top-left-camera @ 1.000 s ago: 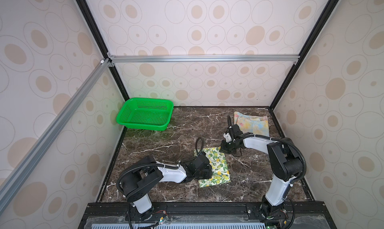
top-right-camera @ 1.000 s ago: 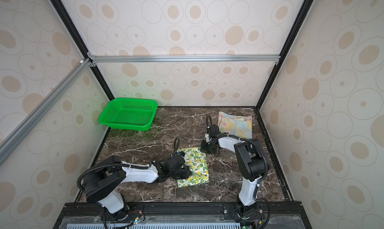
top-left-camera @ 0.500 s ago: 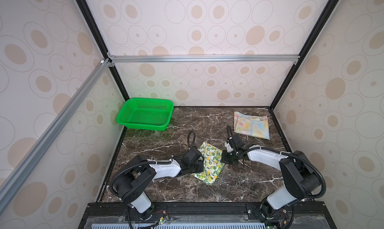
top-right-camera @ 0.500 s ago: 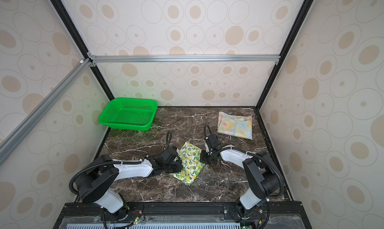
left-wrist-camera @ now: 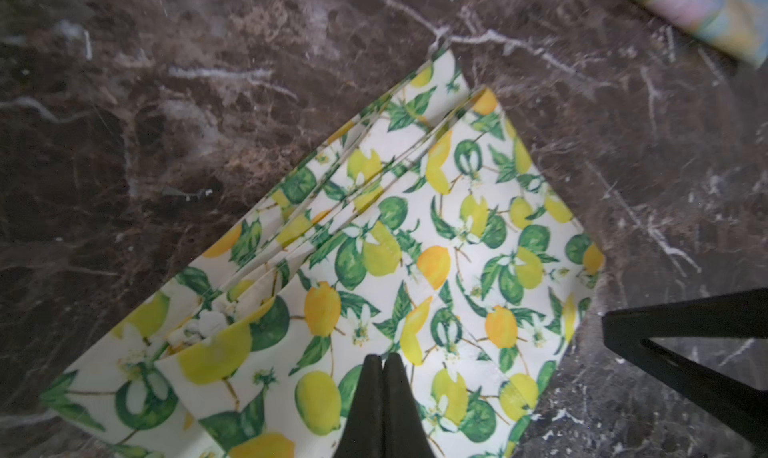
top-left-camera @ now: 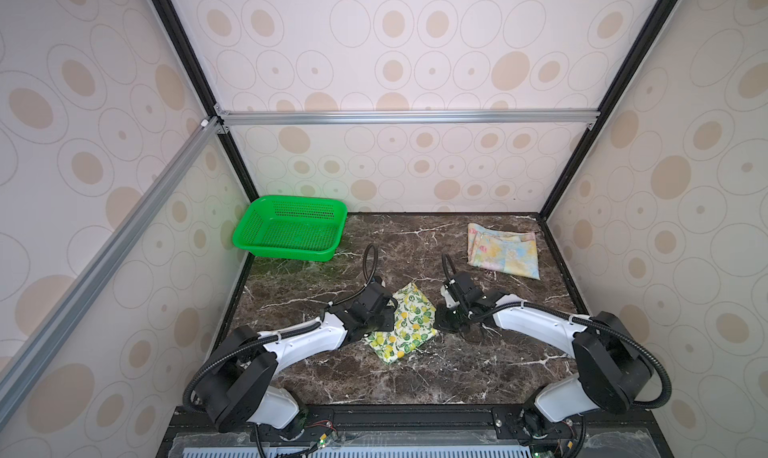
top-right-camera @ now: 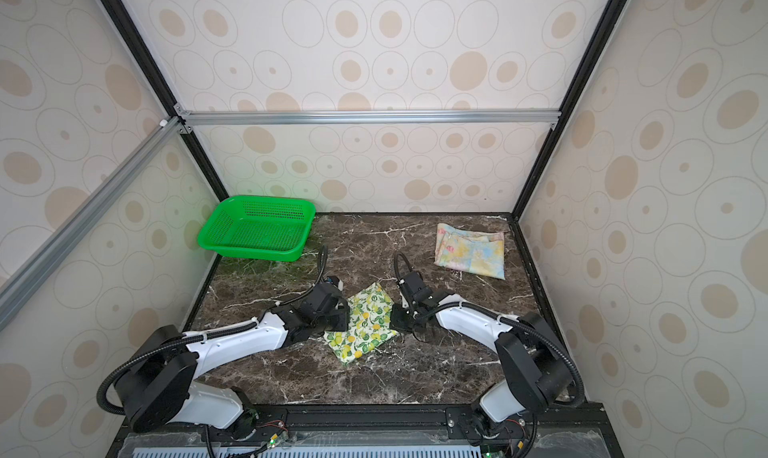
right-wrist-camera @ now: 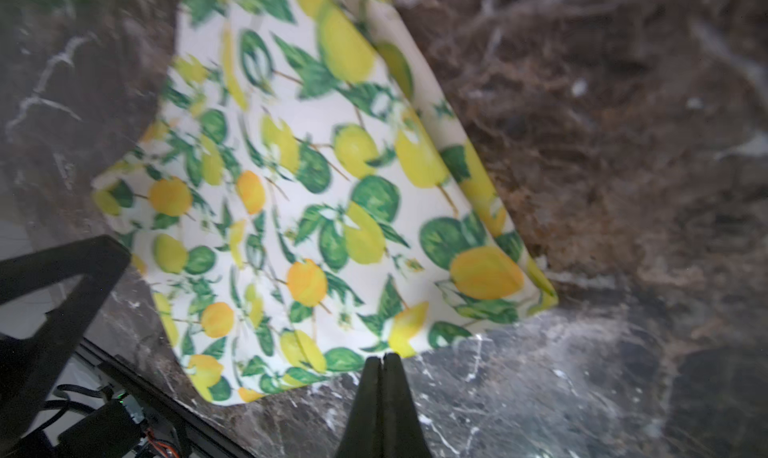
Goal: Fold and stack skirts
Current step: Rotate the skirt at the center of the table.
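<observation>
The lemon-print skirt [top-left-camera: 403,323] [top-right-camera: 365,323] lies folded and turned like a diamond in the middle of the marble table. My left gripper [left-wrist-camera: 382,357] is shut, its tips over the cloth [left-wrist-camera: 436,235] near its left side, with nothing between them. My right gripper [right-wrist-camera: 384,356] is shut too, its tips at the edge of the same skirt [right-wrist-camera: 316,194] on its right side. In both top views the two grippers flank the skirt, left [top-left-camera: 386,316] and right [top-left-camera: 442,320]. The pastel blue-yellow skirt [top-left-camera: 503,250] [top-right-camera: 471,250] lies folded at the back right.
A green perforated basket [top-left-camera: 291,227] [top-right-camera: 257,227] stands at the back left, against the wall. Patterned walls close the table on three sides, with black frame posts in the back corners. Bare marble [top-left-camera: 415,381] stretches in front of the lemon skirt.
The lemon skirt has slid left and turned on the table. My right gripper came forward from near the pastel skirt to the lemon skirt's right edge. The left arm swung leftward with the cloth.
</observation>
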`<act>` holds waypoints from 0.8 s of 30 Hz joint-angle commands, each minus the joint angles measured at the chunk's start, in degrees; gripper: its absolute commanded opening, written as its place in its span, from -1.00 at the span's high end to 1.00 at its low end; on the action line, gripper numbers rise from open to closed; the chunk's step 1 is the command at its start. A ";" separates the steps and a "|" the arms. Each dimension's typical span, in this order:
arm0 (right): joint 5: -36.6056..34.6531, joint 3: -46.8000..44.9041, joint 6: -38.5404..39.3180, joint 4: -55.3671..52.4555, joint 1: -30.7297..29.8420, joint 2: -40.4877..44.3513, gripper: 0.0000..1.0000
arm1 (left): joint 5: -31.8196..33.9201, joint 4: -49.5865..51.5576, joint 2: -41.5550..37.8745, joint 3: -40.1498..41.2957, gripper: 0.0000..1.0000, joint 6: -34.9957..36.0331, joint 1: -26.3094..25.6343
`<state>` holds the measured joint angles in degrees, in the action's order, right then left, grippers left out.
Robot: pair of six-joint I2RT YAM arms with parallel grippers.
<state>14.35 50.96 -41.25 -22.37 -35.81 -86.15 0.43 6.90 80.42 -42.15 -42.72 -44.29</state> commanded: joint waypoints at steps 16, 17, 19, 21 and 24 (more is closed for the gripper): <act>5.71 12.24 11.12 1.97 6.26 -19.32 1.00 | -3.53 -10.20 2.09 11.58 1.00 -16.74 -6.88; 5.46 11.50 10.71 2.34 6.37 -19.24 1.00 | -3.13 -9.07 1.94 11.48 1.00 -16.46 -6.87; 5.12 9.96 10.10 2.96 6.74 -18.83 1.00 | -2.23 -6.86 1.70 11.56 1.00 -16.18 -6.70; 4.69 8.17 9.45 3.12 6.88 -17.90 1.00 | -1.50 -5.29 1.22 12.03 1.00 -15.87 -6.30; 5.05 4.74 8.05 3.46 6.85 -15.72 1.00 | -0.59 -3.51 -0.26 12.87 1.00 -15.56 -5.25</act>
<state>19.94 59.09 -31.88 -17.37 -29.12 -103.85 -3.07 -2.50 81.65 -30.28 -57.76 -50.50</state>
